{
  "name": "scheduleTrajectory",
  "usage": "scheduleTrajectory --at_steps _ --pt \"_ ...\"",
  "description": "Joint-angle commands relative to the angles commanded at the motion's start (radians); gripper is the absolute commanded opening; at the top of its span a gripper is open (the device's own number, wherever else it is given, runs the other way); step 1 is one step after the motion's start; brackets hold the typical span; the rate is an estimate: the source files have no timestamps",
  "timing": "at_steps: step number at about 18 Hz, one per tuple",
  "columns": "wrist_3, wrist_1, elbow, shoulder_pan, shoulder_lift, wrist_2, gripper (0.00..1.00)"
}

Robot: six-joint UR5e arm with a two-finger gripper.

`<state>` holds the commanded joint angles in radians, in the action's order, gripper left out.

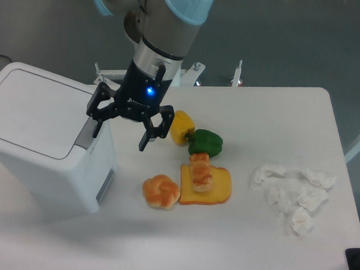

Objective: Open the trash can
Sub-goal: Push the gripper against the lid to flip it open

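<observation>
The trash can (39, 132) is a large white boxy bin at the table's left, its flat lid down and a grey push-tab (83, 136) on its right rim. My gripper (120, 133) hangs open just to the right of the bin. Its left finger (96, 127) stands over the grey tab; whether it touches the tab I cannot tell. The right finger (144, 139) is out over the table. Nothing is held between them.
A yellow pepper (182, 126) and a green pepper (205, 142) lie right of the gripper. A bread roll (160, 192) and toast with a pastry on it (205, 183) sit in front. Crumpled white tissues (294, 192) lie at the right.
</observation>
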<state>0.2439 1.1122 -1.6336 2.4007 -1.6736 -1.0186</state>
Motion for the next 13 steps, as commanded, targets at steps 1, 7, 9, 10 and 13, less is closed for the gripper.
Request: scheduleTrajectory --at_steps 1,7,9,10,13 --pt "0.002 0.0 -0.006 0.0 0.0 0.0 1.0" --pt "0.003 0.0 -0.011 -0.002 0.0 -0.002 1.0" --pt "0.002 0.0 -0.011 -0.006 0.0 -0.002 1.0" --pt "0.002 0.0 -0.011 -0.006 0.0 -0.002 1.0" --pt "0.003 0.0 -0.012 -0.006 0.0 -0.002 1.0"
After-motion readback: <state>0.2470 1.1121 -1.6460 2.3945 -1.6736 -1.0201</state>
